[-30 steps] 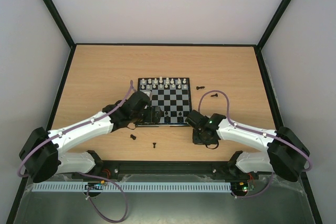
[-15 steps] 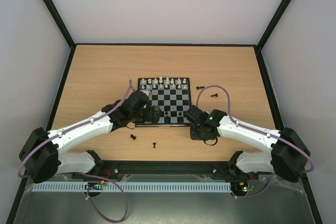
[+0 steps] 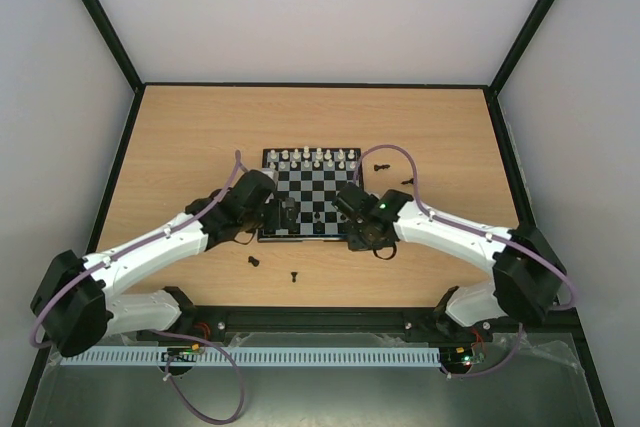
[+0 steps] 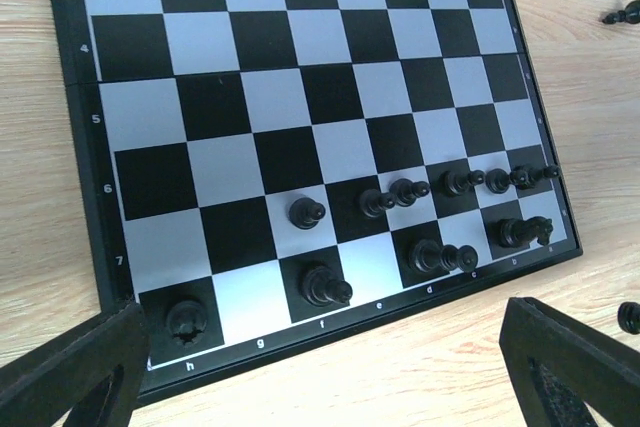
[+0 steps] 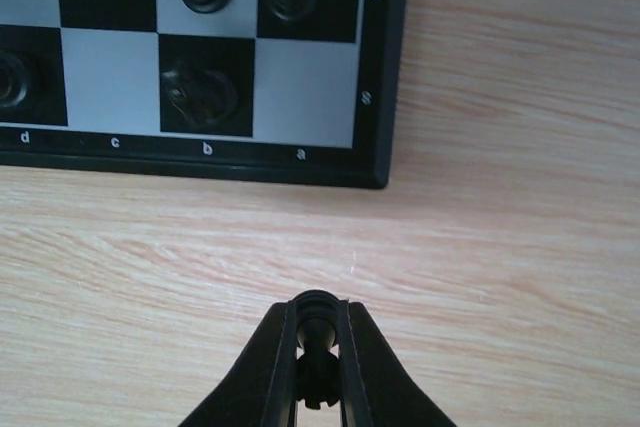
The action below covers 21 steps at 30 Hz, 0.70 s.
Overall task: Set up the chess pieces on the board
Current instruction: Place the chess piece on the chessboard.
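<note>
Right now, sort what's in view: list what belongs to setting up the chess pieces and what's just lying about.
Belongs to the job:
board
black pieces standing on it
white pieces on its far side
loose black pieces on the table
black piece pinched in the right gripper

Just lying about:
purple cables on the arms
white slotted strip at the near edge

Left jaws wide, right jaws tight.
</note>
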Each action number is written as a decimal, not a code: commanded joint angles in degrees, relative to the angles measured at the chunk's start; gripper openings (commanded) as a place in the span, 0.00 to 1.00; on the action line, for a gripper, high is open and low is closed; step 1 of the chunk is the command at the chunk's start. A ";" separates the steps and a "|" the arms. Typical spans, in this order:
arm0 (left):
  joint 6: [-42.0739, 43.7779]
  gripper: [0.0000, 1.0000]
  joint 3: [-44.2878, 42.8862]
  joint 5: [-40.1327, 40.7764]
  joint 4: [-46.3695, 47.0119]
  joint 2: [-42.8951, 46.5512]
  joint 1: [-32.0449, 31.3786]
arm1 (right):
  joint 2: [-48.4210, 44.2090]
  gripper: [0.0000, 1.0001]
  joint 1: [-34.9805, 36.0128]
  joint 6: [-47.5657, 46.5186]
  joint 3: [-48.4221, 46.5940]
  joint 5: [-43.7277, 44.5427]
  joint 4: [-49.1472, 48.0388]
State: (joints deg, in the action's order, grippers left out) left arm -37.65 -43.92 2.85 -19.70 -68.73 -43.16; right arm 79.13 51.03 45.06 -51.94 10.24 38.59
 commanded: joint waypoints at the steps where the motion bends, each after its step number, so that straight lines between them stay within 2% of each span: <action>1: 0.25 0.99 -0.57 1.11 -1.40 2.22 1.19 | 3.80 0.01 -0.66 -4.64 -3.81 1.41 3.17; 21: 1.58 0.99 0.03 -0.54 -0.90 2.32 4.72 | 15.75 0.01 -7.02 -14.83 -13.28 0.77 3.51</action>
State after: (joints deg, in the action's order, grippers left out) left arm -37.06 -43.92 2.83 -20.51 -66.67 -39.13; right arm 93.30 44.58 32.45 -63.20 10.63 38.96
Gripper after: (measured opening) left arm 0.990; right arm 0.080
